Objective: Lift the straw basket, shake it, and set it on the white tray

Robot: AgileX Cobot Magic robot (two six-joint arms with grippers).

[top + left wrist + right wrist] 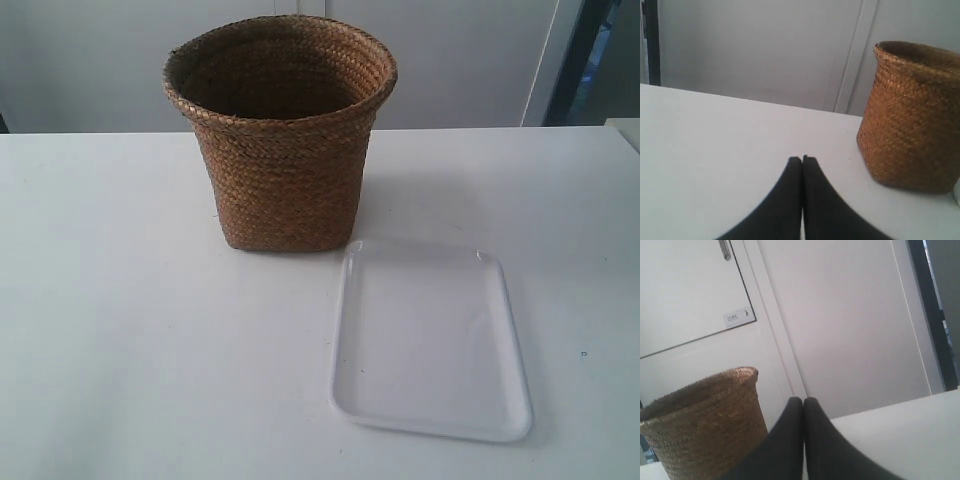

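Observation:
The straw basket (280,135) stands upright on the white table, brown and woven, with a flared braided rim. Just in front of it and to the exterior view's right lies the flat white tray (430,340), its near corner close to the basket's base. No arm shows in the exterior view. In the left wrist view my left gripper (802,159) is shut with nothing in it, low over the table, and the basket (912,120) stands apart from it to one side. My right gripper (803,400) is also shut and holds nothing, with the basket (710,425) beside it.
The white table (120,330) reaches to a far edge behind the basket. Pale wall panels and doors (840,315) stand beyond it, with a dark frame (585,60) at the exterior view's far right.

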